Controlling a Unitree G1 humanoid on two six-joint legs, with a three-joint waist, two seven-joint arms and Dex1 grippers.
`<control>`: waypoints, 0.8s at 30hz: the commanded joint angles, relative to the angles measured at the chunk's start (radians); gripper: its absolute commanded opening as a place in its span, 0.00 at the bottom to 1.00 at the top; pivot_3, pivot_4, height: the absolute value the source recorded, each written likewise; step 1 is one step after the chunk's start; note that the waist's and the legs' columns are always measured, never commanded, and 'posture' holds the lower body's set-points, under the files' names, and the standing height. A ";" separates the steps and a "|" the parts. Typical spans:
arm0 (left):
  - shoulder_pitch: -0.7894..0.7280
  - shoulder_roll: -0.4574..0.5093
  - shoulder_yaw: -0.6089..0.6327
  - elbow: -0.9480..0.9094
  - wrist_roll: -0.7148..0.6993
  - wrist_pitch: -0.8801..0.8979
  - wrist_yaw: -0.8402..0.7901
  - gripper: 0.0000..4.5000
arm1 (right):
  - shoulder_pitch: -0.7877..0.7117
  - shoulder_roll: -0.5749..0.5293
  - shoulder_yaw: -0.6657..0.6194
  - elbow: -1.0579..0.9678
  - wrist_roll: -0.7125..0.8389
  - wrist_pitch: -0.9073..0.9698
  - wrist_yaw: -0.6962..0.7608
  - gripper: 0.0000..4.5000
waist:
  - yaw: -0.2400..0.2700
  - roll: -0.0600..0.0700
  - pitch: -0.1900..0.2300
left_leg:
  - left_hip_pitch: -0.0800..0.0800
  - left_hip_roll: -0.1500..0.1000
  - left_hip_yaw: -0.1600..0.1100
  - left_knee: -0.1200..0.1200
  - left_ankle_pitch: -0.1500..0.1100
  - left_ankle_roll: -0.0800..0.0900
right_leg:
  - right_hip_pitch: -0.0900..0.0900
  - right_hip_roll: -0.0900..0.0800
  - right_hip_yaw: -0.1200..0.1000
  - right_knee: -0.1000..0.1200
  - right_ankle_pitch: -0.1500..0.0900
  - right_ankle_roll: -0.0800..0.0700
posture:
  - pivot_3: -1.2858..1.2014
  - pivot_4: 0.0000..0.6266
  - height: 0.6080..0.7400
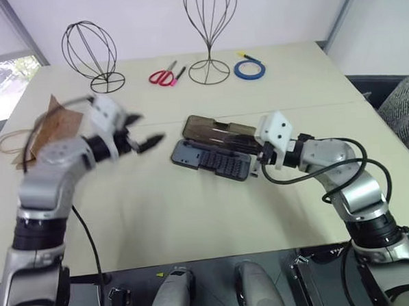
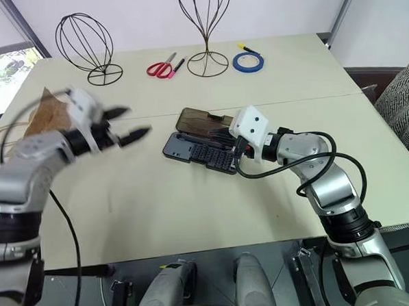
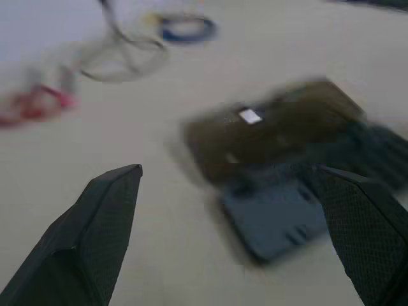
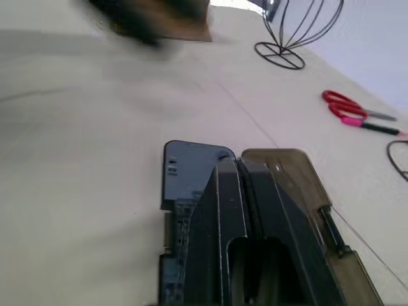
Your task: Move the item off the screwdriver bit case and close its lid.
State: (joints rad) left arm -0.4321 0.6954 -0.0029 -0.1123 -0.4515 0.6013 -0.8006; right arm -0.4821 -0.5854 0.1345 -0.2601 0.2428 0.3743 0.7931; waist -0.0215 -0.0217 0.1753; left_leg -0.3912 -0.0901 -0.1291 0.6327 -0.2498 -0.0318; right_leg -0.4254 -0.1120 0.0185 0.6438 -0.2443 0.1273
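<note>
A craft workroom: wire hat stands (image 1: 93,54) (two), scissors (image 1: 162,77), tape roll (image 1: 249,69).

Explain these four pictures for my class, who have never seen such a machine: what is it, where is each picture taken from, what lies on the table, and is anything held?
It is a two-armed humanoid robot. Two pictures come from its head, one from each wrist. On the table lie an open screwdriver bit case with its brown lid flat, a paper bag, scissors, blue tape and two wire stands. The left end effector is open and empty. The right end effector is shut, its tips over the case.
</note>
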 commanded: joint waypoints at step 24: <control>0.001 -0.005 -0.027 0.061 0.131 -0.127 -0.081 1.00 | -0.554 0.107 -0.001 0.977 -0.216 -0.094 -0.071 0.98 | -0.004 0.001 0.001 | 0.000 0.000 0.001 0.000 0.000 -0.001 | -0.001 0.000 0.000 0.000 0.000 -0.001 | 0.52 0.24 1.00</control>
State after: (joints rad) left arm -0.4156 0.6873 -0.0316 -0.0437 -0.3289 0.4922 -0.8809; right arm -0.9857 -0.4874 0.1540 0.6376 0.0330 0.2775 0.7359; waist -0.0256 -0.0205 0.1765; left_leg -0.3913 -0.0901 -0.1281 0.6319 -0.2494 -0.0324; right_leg -0.4261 -0.1122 0.0187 0.6434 -0.2438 0.1266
